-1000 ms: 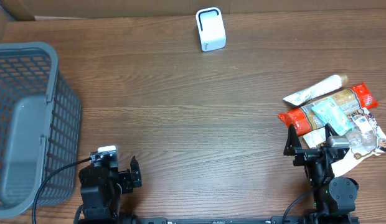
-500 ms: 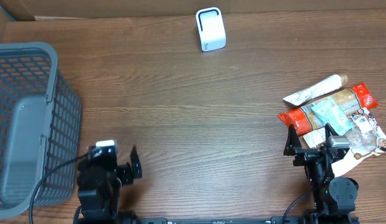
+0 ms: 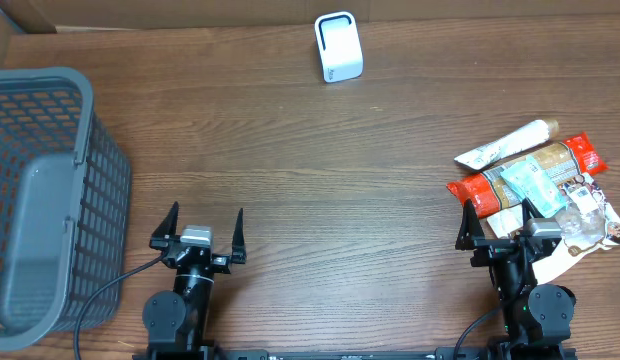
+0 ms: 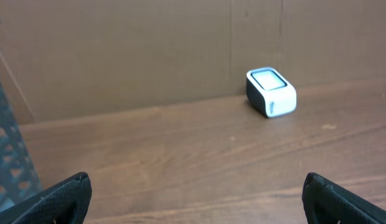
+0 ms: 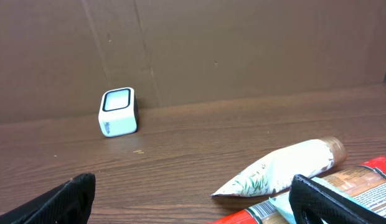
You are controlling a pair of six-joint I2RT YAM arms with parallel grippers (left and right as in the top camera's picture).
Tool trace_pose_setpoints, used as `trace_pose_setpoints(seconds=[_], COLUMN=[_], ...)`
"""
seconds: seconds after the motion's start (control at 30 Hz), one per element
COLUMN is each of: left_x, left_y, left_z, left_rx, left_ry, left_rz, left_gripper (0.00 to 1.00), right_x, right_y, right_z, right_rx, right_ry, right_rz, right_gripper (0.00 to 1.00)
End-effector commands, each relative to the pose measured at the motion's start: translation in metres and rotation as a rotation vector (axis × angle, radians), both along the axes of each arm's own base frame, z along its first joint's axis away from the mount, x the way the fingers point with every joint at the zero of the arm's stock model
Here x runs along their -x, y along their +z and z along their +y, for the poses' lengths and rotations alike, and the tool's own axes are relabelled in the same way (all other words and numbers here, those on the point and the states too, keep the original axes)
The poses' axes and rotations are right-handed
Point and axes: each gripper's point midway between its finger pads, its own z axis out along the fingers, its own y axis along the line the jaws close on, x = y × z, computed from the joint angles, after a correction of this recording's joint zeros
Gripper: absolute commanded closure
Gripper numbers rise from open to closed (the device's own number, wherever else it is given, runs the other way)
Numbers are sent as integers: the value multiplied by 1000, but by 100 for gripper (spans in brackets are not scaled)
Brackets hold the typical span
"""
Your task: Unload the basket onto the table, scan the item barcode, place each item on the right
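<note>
A white box-shaped barcode scanner point(image 3: 338, 47) stands at the far middle of the table, also showing in the left wrist view as the scanner point(image 4: 271, 92) and in the right wrist view as the scanner point(image 5: 117, 112). A pile of packaged items point(image 3: 538, 185) lies at the right: a cream tube pouch point(image 3: 505, 145) point(image 5: 286, 168), a red packet point(image 3: 520, 175) and several others. My right gripper point(image 3: 498, 222) point(image 5: 193, 190) stands open at the pile's near left edge, holding nothing. My left gripper point(image 3: 203, 225) point(image 4: 196, 190) is open and empty near the front left.
A grey mesh basket point(image 3: 90, 150) occupies the left side of the table; its edge point(image 4: 6, 155) shows at the left of the left wrist view. A cardboard wall point(image 4: 149, 50) lines the far edge behind the scanner.
My left gripper has tilted up from slanting down to pointing at the far wall, and sits slightly further right. The right arm and the items have not moved.
</note>
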Motion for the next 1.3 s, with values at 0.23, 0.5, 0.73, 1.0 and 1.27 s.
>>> trace_pose_setpoints(seconds=[0.23, 0.5, 0.73, 1.0, 1.27], left_x=[1, 1, 1, 1, 1], left_y=[-16, -17, -17, -17, -17], left_z=[-5, -5, -5, -5, -5], left_rx=[35, 35, 35, 35, 35], left_ry=[-23, -23, -23, -23, -24], left_rz=[37, 37, 37, 37, 37], left_gripper=[0, 0, 1, 1, 1], right_x=[0, 0, 0, 0, 0], right_y=[-1, -1, -1, -1, -1], right_z=[-1, -1, -1, -1, -1], right_rx=[-5, -5, -5, -5, -5], right_ry=[-7, -7, -7, -7, -7], right_rz=[-7, -7, -7, -7, -7], right_gripper=[0, 0, 0, 0, 0])
